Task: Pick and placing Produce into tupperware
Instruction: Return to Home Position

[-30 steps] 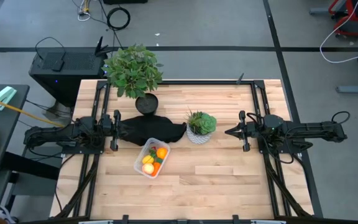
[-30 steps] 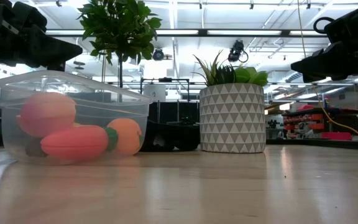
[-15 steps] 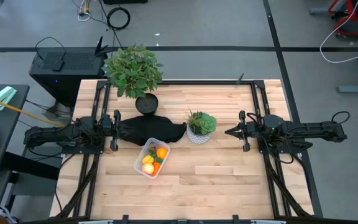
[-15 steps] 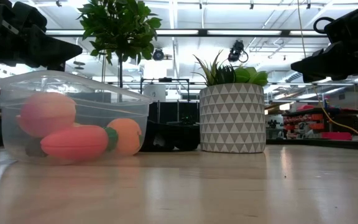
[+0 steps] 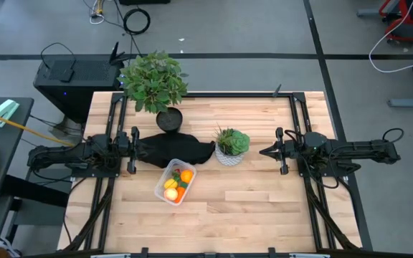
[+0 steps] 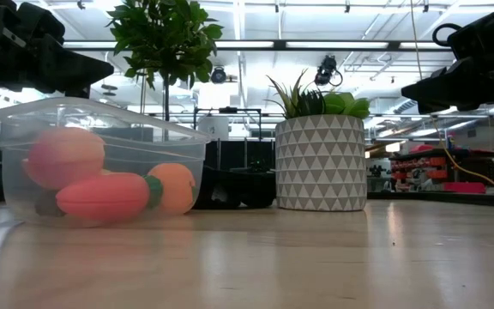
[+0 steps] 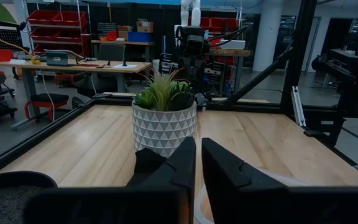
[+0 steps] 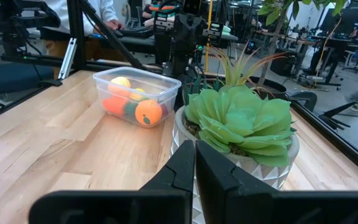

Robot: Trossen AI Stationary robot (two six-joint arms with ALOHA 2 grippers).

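Observation:
The clear tupperware (image 5: 176, 181) rests by its base on the wooden table near the middle, and shows close up in the low view (image 6: 101, 163). It holds the produce: a round orange (image 5: 186, 175), a yellow piece (image 5: 171, 193), a pink-red fruit (image 6: 63, 156) and a carrot (image 6: 105, 196). My left gripper (image 5: 143, 149) hovers shut on the left side of the table, over a black cloth, apart from the container. My right gripper (image 5: 262, 151) hovers shut on the right side, beside the small white pot. Both show raised in the low view.
A white triangle-patterned pot with a green succulent (image 5: 231, 147) stands between the two grippers. A tall leafy plant in a dark pot (image 5: 156, 86) stands near the far edge. A black cloth (image 5: 181, 150) lies beside the container. Bare wood (image 5: 249, 208) lies toward the near edge.

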